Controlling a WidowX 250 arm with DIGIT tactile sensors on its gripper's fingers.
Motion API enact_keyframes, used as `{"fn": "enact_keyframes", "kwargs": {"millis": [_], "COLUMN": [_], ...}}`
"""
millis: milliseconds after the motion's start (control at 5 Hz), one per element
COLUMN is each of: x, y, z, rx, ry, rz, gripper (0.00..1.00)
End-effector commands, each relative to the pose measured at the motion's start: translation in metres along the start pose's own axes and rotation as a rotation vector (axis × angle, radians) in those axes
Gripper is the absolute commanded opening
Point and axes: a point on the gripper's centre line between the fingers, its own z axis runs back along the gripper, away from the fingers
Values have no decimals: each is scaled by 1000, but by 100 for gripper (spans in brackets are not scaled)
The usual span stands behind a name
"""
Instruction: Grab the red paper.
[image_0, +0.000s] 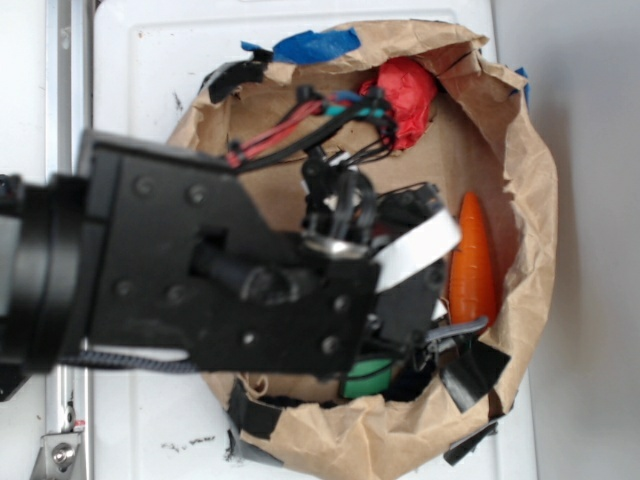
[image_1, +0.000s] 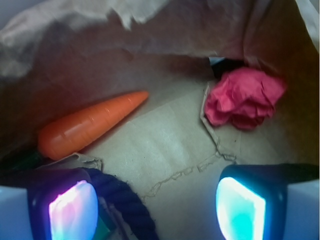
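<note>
The step in hand is the approach. To do it well, the gripper (image_1: 157, 205) should travel toward the upper right of the wrist frame until the bright red wrinkly wad of thin paper (image_1: 245, 98) sits between the fingers (image_1: 240, 202), then descend with them wide, since the wad is soft and will crush into a pinch easily.

The fingers are spread apart and hold nothing; bare brown floor of the crumpled brown paper bag (image_0: 520, 160) shows between them.

In the wrist view the red paper lies in the upper right, against the bag's wall, above the right-hand finger and apart from it. The smooth orange carrot-shaped toy (image_1: 90, 125) lies at centre left, well apart from the wad. In the exterior view the red paper (image_0: 408, 95) sits at the top of the bag, beyond the black arm.
</note>
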Motion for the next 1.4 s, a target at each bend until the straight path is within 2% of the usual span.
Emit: {"fn": "enact_keyframes", "kwargs": {"millis": [0,200,400,800,1200], "x": [-5,3,13,35,45], "y": [19,32,39,47,55], "z": [-9,-18,-22,-36,-42], "rx": [-126,-150,-148,-118,-93], "ry": [-99,-85,-68,-48,-45], "rz": [22,19,30,57,86], "gripper": [100,100,100,100,100]}}
